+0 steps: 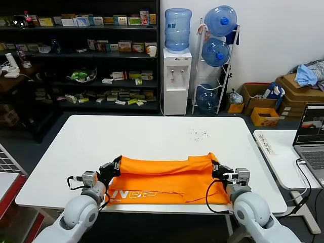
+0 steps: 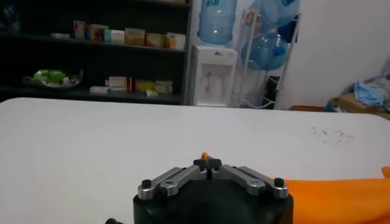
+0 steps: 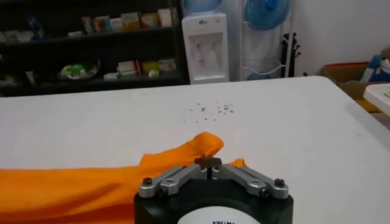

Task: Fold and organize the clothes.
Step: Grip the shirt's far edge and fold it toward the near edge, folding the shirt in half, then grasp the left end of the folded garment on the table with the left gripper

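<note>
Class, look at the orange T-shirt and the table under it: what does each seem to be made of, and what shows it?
Orange T-shirt: soft matte knit fabric, probably cotton; it drapes and wrinkles along its folded edge. Table: smooth white, faintly glossy top, likely laminate or painted board; flat, rigid, seamless.

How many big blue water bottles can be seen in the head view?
4: one water bottle on the dispenser; three on the rack beside it, top, middle, bottom. Others may be hidden.
</note>
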Controlling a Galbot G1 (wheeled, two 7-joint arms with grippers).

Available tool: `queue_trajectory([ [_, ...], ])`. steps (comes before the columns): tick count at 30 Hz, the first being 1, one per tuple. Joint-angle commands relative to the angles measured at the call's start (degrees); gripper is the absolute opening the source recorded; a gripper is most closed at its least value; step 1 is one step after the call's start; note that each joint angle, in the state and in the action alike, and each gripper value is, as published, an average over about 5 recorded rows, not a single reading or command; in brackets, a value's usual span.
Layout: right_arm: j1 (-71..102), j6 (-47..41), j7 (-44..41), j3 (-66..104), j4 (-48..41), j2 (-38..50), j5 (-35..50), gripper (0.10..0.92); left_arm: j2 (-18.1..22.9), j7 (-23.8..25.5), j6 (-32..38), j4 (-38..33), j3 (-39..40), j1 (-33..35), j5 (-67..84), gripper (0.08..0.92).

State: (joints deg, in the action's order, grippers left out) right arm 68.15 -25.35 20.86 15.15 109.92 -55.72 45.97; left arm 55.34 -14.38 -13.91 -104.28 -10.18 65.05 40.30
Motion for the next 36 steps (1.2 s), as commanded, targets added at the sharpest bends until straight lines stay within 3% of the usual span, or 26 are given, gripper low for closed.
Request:
queue_trajectory([
  [1,7.41,-1.00,1.79,3.05,7.21,1.52,0.29,0.125,-0.39,-0.60,0.18,-6.15,-1.33,7.05,-1.86,0.097],
  [7,7.50,-2.90,1.36,3.73,6.39,1.17,-0.22,0.145,0.38,-0.51,0.24,-5.79,-1.07,7.69,-2.45,0.097],
  [12,8.12,-3.12,0.69,4.50,7.08,1.59,-0.43,0.276,0.61,-0.51,0.09,-5.67,-1.74,7.83,-3.06,0.154],
  [20,13.45,-1.72,-0.17,9.78,9.69,2.53,-1.96,0.502,-0.21,-0.52,-0.86,-7.00,-5.06,11.54,-3.49,0.387],
  [30,19.43,0.15,-1.47,15.78,11.41,0.43,-3.17,0.783,5.97,1.51,1.42,-2.75,-6.44,14.93,-7.49,0.673],
  [36,19.50,0.14,-1.32,15.77,11.84,-0.38,-3.40,0.822,7.44,1.79,1.99,-0.71,-6.64,14.36,-7.56,0.810],
])
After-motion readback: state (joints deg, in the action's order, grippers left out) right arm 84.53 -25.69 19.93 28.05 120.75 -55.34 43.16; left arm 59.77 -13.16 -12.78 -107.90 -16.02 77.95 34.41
